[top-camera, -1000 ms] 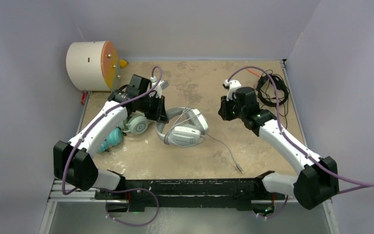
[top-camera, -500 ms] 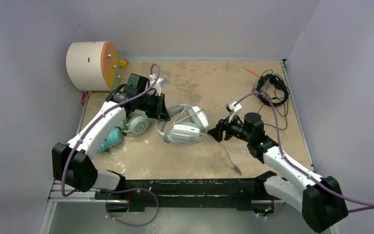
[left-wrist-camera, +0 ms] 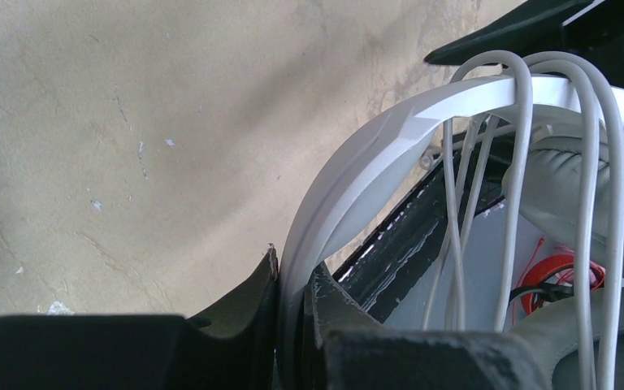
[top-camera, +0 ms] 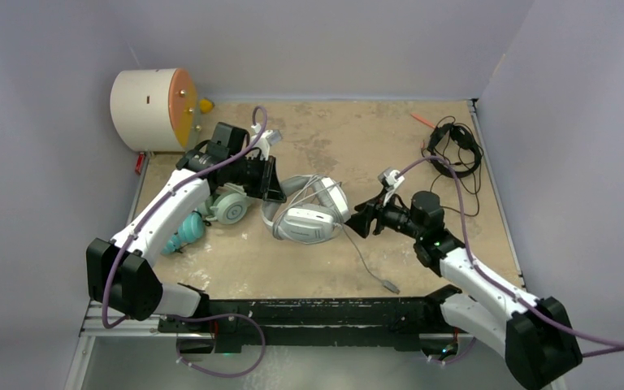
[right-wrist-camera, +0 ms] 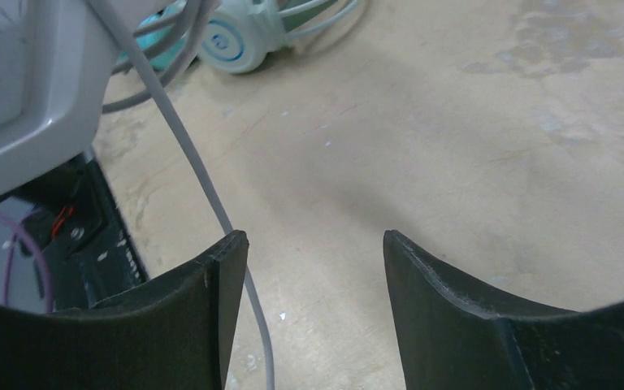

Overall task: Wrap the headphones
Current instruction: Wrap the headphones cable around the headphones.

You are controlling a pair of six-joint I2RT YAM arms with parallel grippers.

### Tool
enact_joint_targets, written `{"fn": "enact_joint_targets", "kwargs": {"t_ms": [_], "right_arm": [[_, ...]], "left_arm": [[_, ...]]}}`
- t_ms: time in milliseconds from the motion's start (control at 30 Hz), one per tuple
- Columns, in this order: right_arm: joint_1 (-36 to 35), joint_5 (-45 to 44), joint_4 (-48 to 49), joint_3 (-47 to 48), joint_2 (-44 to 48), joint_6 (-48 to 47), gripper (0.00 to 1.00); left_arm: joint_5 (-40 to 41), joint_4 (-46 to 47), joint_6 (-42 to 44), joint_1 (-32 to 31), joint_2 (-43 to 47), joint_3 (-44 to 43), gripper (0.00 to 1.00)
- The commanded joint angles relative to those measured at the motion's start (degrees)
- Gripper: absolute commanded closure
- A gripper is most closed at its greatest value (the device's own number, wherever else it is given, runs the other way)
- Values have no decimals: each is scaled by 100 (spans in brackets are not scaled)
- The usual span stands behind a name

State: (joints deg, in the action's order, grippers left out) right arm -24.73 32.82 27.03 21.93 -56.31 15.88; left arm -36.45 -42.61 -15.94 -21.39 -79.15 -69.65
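The right claw [top-camera: 359, 221] points at the white-and-grey headphones [top-camera: 309, 221], its tips just beside their cup. Their grey cable [top-camera: 367, 262] trails away beneath it. The left claw [top-camera: 272, 191] meets the headband from the opposite side, with the mint-green headphones [top-camera: 229, 206] beside its wrist. The black headphones [top-camera: 453, 150] lie well behind the right claw.

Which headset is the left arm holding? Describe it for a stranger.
From the cream drum in the far left corner, come toward the middle of the table. The large white-and-grey headset hangs in the air there, band pinched by the left gripper. Unlike the mint-green headset beside it, its grey cord trails loose.
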Motion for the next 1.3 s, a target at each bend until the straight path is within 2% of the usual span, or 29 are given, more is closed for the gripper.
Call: {"fn": "enact_joint_targets", "kwargs": {"t_ms": [0, 67, 267, 367, 500, 600, 733, 833, 933, 1067, 1267], "right_arm": [[3, -1366, -995, 182, 648, 199, 34], [3, -1465, -1242, 208, 927, 33, 34], [3, -380, -914, 8, 1353, 17, 26], [3, 175, -506, -40, 1046, 169, 25], [-3, 552, -89, 133, 161, 345, 31], [-5, 739, 112, 365, -383, 407, 38], [2, 544, 27, 615, -635, 649, 65], [3, 38, -71, 788, -725, 855, 82], [7, -44, -435, 1296, -1145, 894, 100], [50, 44, -883, 1794, -1850, 1022, 100], [108, 395, -314, 1514, -2347, 1382, 100]], "left_arm": [[-479, 162, -201, 29, 110, -347, 100], [-469, 120, -171, 29, 134, -368, 100], [-485, 91, -170, 29, 166, -409, 100], [-540, 86, -189, 29, 162, -401, 100], [-651, 70, -207, 29, 164, -402, 100], [-705, 62, -216, 29, 172, -383, 100], [-777, -3, -201, 29, 172, -359, 100], [-915, -31, -192, 29, 177, -316, 100], [-1054, -66, -144, 29, 188, -278, 100], [-1115, -107, -122, 29, 276, -212, 100], [-618, -93, -361, 44, 506, -205, 100]]}}
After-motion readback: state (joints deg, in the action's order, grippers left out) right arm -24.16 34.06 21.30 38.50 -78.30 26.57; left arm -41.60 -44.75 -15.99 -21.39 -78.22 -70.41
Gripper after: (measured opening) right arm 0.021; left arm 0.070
